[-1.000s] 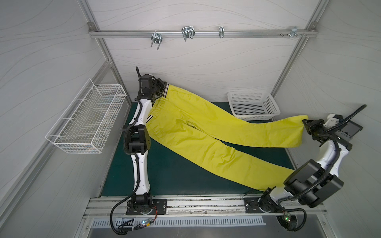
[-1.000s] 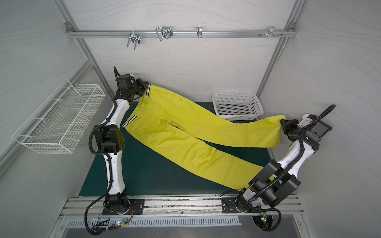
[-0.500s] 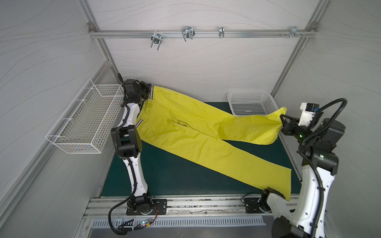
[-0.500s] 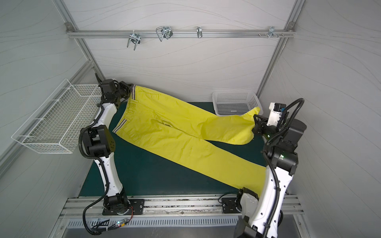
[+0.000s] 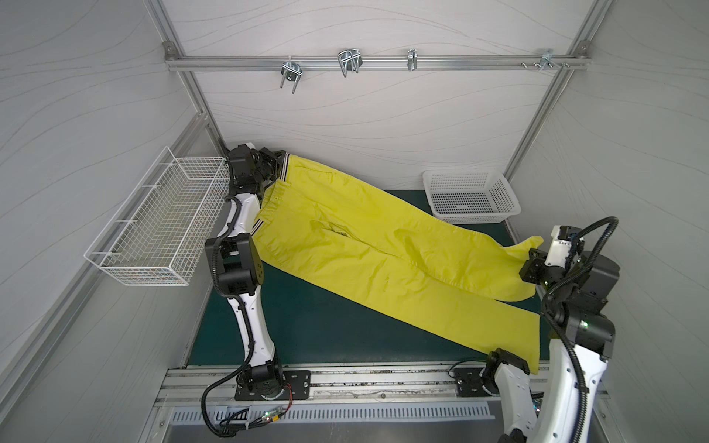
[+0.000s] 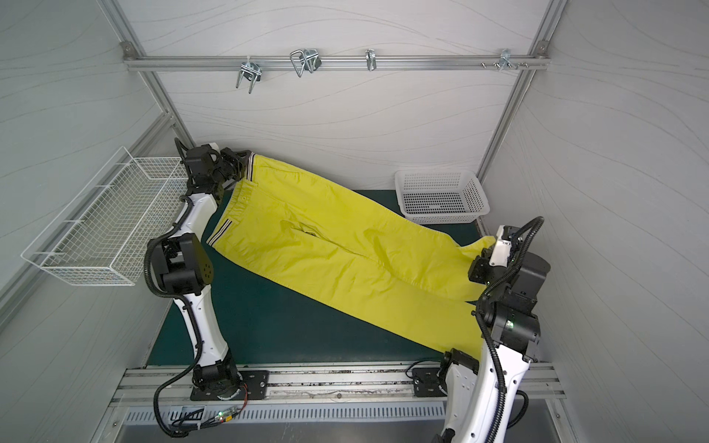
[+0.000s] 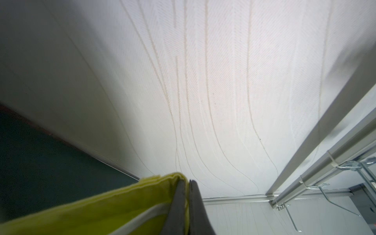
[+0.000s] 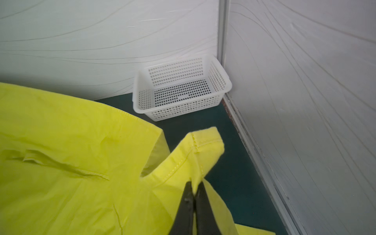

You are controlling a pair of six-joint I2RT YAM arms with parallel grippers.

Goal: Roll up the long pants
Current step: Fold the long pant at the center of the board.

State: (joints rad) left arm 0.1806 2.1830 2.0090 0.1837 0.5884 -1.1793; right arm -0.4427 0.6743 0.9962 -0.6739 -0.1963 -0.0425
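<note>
The long pants (image 5: pixel 368 245) (image 6: pixel 337 241) are bright yellow-green and lie spread diagonally over the green mat in both top views, striped waistband at the far left. My left gripper (image 5: pixel 278 168) (image 6: pixel 245 167) (image 7: pixel 187 183) is shut on the waistband corner, lifted near the back wall. My right gripper (image 5: pixel 527 261) (image 6: pixel 477 262) (image 8: pixel 194 186) is shut on the hem of the far leg (image 8: pixel 205 140), held up at the right side. The near leg's hem (image 5: pixel 525 349) hangs over the mat's front right edge.
A white plastic basket (image 5: pixel 470 195) (image 6: pixel 441 195) (image 8: pixel 181 89) stands in the back right corner. A white wire basket (image 5: pixel 161 222) (image 6: pixel 107 218) hangs on the left wall. Metal hooks on a rail (image 5: pixel 349 63) run overhead. The green mat (image 5: pixel 326 330) shows in front of the pants.
The left gripper carried the waistband left and back toward the wall. The right arm swung in and up, keeping the far leg's hem. The pants shifted left.
</note>
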